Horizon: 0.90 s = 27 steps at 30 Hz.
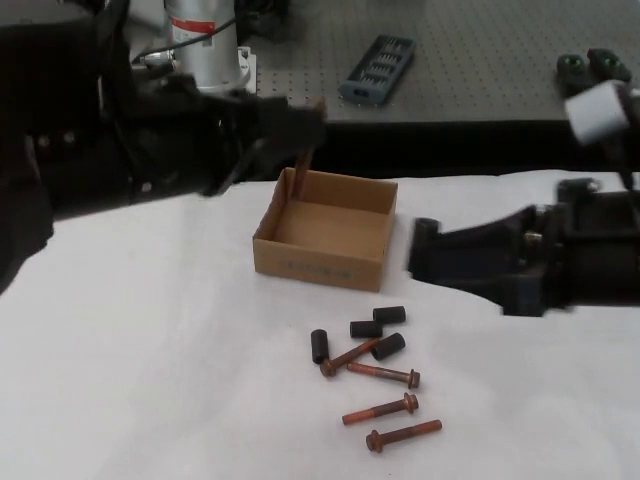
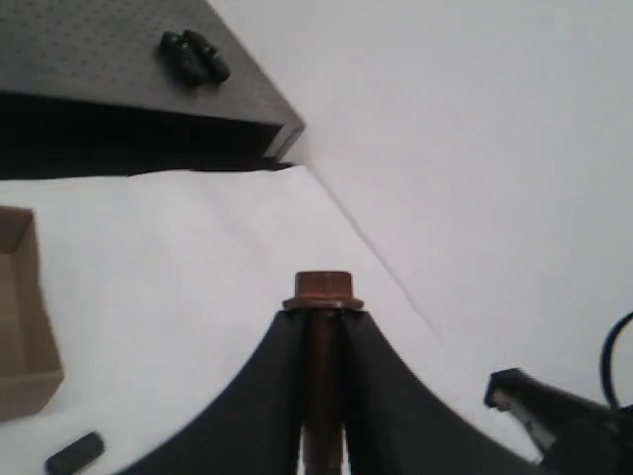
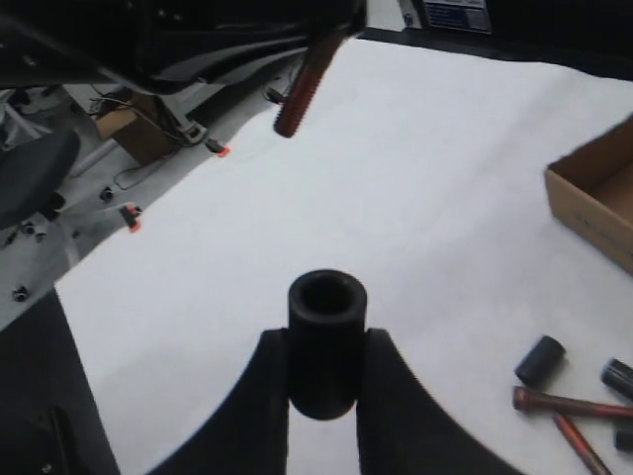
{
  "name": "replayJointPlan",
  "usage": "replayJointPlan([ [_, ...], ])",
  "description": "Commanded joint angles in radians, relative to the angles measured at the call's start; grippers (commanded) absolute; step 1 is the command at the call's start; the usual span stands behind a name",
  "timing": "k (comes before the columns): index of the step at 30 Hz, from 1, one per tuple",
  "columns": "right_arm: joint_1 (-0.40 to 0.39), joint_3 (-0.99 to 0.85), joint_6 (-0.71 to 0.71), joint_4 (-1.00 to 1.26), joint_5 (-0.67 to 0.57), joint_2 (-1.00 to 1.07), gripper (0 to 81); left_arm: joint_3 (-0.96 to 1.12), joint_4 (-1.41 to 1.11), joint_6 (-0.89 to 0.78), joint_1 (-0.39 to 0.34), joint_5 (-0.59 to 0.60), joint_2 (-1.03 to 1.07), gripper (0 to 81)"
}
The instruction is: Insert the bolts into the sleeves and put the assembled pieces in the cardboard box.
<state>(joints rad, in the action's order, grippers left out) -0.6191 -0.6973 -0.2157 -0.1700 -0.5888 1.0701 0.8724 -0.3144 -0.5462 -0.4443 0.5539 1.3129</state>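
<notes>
1. The left tool is shut tight on a rusty brown metal bolt
2. The head of this bolt pokes out past the tool's two black fingers
3. In the high view the bolt hangs point down in the air, near the far left corner of the open brown cardboard box
4. The right tool squeezes a short black tube-shaped sleeve between its two fingers, and the hole in the sleeve faces up at the camera
5. The right tool is off to the right of the box, above the white counter
6. The box sits on the counter between the two arms
7. Four more black sleeves lie on the counter just in front of the box
8. Four more rusty bolts lie flat next to those sleeves, a little closer to the front
</notes>
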Motion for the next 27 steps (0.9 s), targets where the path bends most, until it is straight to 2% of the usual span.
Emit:
replayJointPlan([
  [1,-0.036,-0.004,-0.045,0.075,-0.029,0.026,1.9,0.004,-0.159,-0.077,0.001,0.088,0.029,0.6],
  [5,-0.063,-0.004,-0.081,0.121,-0.029,0.046,1.9,0.004,-0.282,-0.125,0.001,0.193,0.062,0.6],
  [14,-0.063,-0.004,-0.194,0.262,-0.054,0.047,1.9,0.002,-0.479,-0.258,0.001,0.202,0.111,0.6],
  [20,-0.063,-0.004,-0.196,0.268,-0.05,0.051,1.9,0.002,-0.519,-0.292,0.001,0.196,0.116,0.6],
  [27,-0.063,-0.004,-0.196,0.268,-0.05,0.068,1.9,0.002,-0.519,-0.338,0.001,0.244,0.116,0.6],
])
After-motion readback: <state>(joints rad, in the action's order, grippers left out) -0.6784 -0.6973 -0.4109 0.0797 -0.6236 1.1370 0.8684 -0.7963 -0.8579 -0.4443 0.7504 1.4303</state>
